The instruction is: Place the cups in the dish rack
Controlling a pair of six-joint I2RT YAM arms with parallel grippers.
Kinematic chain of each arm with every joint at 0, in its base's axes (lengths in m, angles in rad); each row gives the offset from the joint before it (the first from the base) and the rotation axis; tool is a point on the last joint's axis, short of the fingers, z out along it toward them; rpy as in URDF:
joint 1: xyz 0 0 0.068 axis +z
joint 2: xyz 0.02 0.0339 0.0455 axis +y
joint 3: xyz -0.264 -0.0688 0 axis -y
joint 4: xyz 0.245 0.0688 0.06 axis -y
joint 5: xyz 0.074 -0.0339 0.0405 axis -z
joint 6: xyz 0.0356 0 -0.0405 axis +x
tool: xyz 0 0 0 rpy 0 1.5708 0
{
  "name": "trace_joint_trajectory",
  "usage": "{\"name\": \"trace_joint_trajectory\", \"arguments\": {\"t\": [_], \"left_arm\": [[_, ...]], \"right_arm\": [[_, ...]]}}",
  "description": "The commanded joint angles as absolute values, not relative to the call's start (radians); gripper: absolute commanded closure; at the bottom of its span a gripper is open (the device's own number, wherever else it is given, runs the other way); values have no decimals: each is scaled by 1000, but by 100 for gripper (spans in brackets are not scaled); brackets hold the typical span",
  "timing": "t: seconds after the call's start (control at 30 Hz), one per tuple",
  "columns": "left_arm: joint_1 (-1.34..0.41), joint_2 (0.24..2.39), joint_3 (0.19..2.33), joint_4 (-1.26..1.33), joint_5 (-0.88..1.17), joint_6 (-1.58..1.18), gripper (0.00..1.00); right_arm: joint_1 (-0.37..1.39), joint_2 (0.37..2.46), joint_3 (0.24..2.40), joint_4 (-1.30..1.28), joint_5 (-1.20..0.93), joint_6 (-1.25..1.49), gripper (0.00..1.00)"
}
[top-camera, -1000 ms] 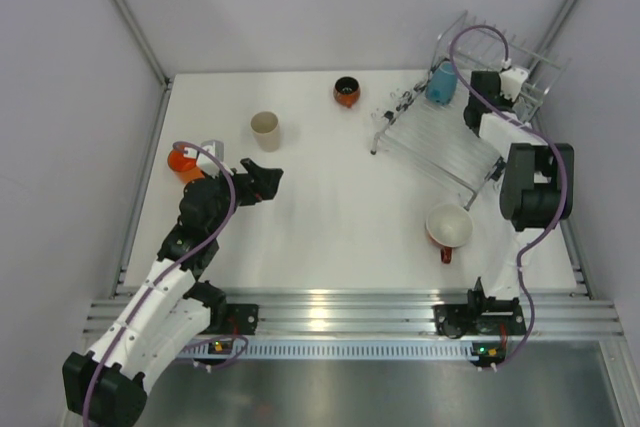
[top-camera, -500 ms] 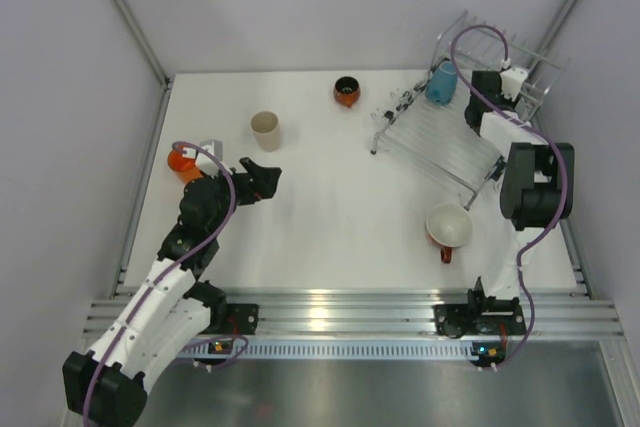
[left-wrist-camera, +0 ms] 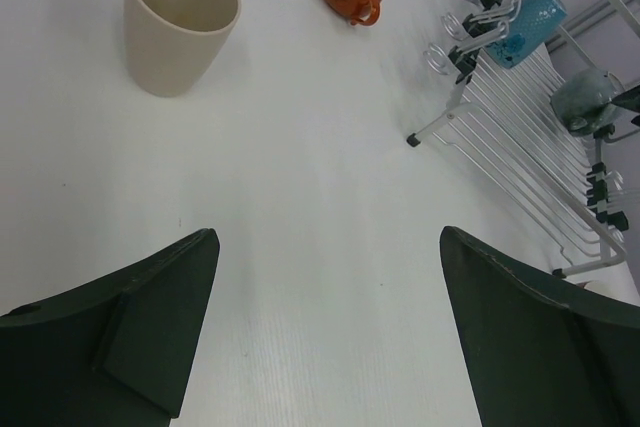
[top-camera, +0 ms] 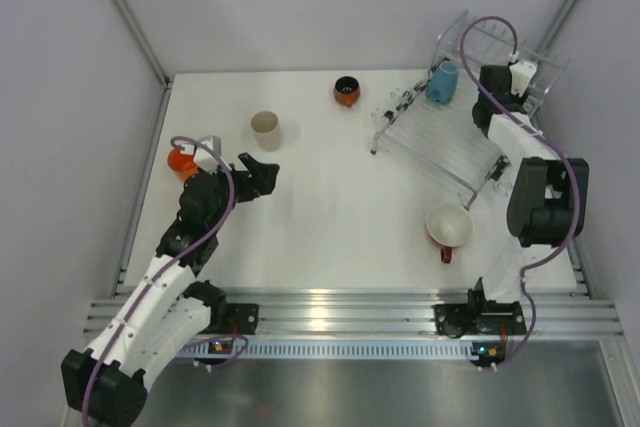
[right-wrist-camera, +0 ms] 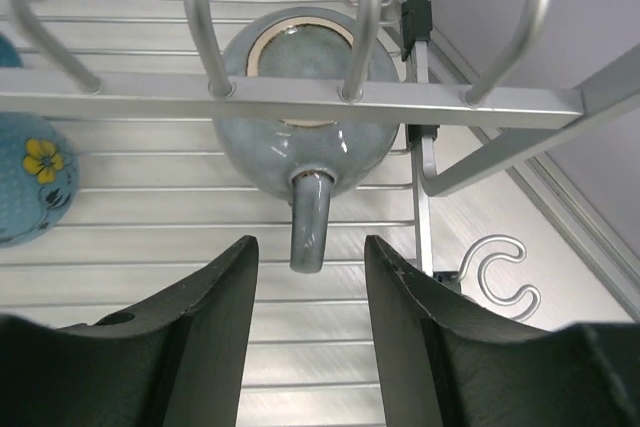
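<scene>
- Table (top-camera: 320, 217): white top. We logged four cups on it outside the rack.
- Dish rack (top-camera: 440, 142): stood at the far right of the table, with two cups among its tines.
- Right gripper (right-wrist-camera: 308, 247): was at the rack's far end, jaws parted and holding nothing. The handle of the grey mug (right-wrist-camera: 305, 107) pointed into the gap, clear of both fingers.
- Left gripper (left-wrist-camera: 328, 247): was wide open and empty above bare table, facing right, past the beige tumbler (left-wrist-camera: 180, 17).
- Red mug (top-camera: 449, 227): white inside, was upright near the rack's front corner, not yet loaded.
- Beige tumbler: stood upright, far left of centre, well apart from the rack.
- Grey mug: was tipped against a row of tines inside the rack. We judged the step in hand to be its release.
- Light blue cup (top-camera: 442, 81): was in the rack, near the grey mug.
- Dark-and-orange cup (top-camera: 346, 91): stood at the far edge, left of the rack.
- Orange cup (top-camera: 182, 160): was at the left edge, beside the left arm.
- Next move, as we judged it: draw the right gripper back without catching the tines or the handle, then go for the red mug.
</scene>
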State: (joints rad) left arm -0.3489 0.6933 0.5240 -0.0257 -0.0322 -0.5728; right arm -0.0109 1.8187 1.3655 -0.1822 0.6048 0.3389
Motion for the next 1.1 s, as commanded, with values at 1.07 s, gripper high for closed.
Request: {"name": "trace_joint_trajectory", "arguments": {"t": [1.07], "left_arm": [[-92,1290,1190,-655,-462,-638,11]], "right_arm": [[347,1137,877,-40,-127,453,53]]}}
